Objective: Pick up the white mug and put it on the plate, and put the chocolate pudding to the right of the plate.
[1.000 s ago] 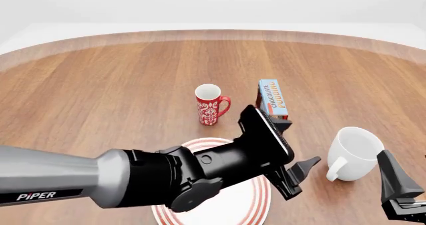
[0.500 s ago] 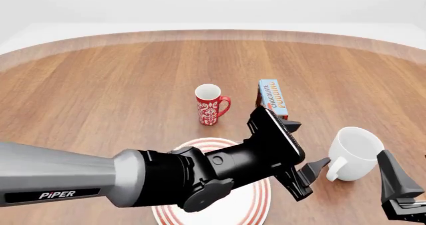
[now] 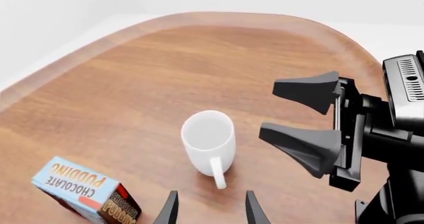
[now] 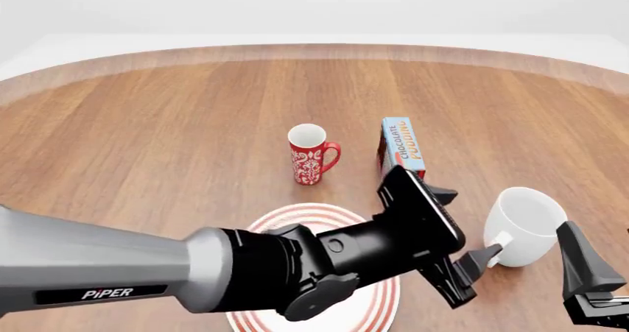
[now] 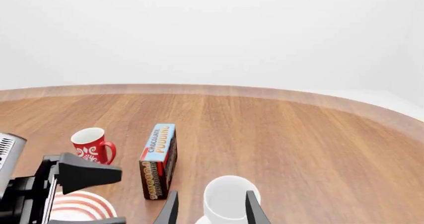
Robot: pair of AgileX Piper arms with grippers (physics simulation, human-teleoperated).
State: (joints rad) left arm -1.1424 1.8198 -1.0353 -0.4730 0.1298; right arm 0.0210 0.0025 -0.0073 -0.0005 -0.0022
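Two mugs, one plate [image 4: 325, 218], one carton [image 4: 402, 146]

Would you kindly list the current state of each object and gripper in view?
white mug: upright, on table, ungrasped
red mug: upright, on table
chocolate pudding: standing on edge, on table
plate: flat, nothing seen on it
left gripper: open, at the white mug's handle
right gripper: open

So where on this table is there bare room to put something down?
The wide wooden stretch left of the slim red floral mug is bare, and so is the far band behind it and the blue pudding carton. It is crowded near the glossy white mug and the red-ringed plate, where both arms sit.
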